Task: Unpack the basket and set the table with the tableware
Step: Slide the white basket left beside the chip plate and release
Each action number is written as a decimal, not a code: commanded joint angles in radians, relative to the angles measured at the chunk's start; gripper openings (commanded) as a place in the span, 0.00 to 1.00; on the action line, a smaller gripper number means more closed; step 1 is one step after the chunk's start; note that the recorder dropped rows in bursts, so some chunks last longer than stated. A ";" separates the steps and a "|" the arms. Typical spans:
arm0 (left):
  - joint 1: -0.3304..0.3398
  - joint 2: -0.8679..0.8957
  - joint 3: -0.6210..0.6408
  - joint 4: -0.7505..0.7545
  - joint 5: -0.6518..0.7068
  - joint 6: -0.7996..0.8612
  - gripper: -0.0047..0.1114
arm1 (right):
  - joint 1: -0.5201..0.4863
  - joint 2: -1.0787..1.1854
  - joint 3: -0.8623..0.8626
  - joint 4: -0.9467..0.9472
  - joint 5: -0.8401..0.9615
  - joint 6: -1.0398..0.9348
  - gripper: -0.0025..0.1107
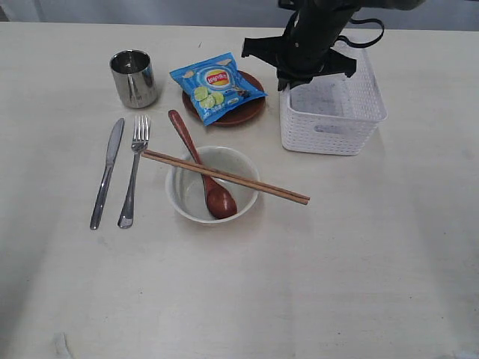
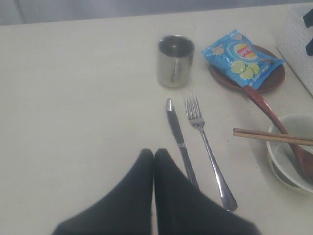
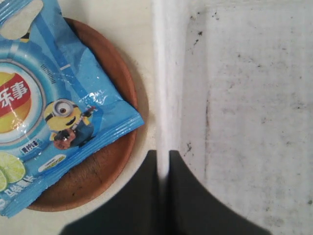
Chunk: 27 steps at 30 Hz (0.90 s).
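Note:
The white basket (image 1: pixel 333 120) stands at the back right of the table (image 1: pixel 337 262), and its inside shows nothing. My right gripper (image 3: pixel 163 154) is shut on the basket's left wall (image 3: pixel 166 73), one finger inside and one outside. On the table lie the knife (image 1: pixel 105 176) and fork (image 1: pixel 133 172). The steel cup (image 1: pixel 135 78) stands behind them. The pale bowl (image 1: pixel 187 198) holds the wooden spoon (image 1: pixel 202 168), and the chopsticks (image 1: pixel 247 182) lie across its rim. My left gripper (image 2: pixel 154 152) is shut and empty above the table's front left, well in front of the knife; it is out of the exterior view.
A blue chip bag (image 1: pixel 215 86) lies on the small brown plate (image 1: pixel 251 111), just left of the basket. The right arm (image 1: pixel 314 37) reaches in from the back over the basket.

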 commanded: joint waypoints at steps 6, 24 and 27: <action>-0.003 -0.003 0.007 -0.003 -0.013 -0.003 0.04 | 0.001 0.003 0.005 -0.038 0.036 -0.008 0.02; -0.003 -0.003 0.007 -0.003 -0.013 -0.003 0.04 | 0.001 0.003 0.005 -0.038 0.010 0.011 0.04; -0.003 -0.003 0.007 -0.003 -0.013 -0.003 0.04 | 0.001 0.003 0.005 -0.038 0.010 0.009 0.27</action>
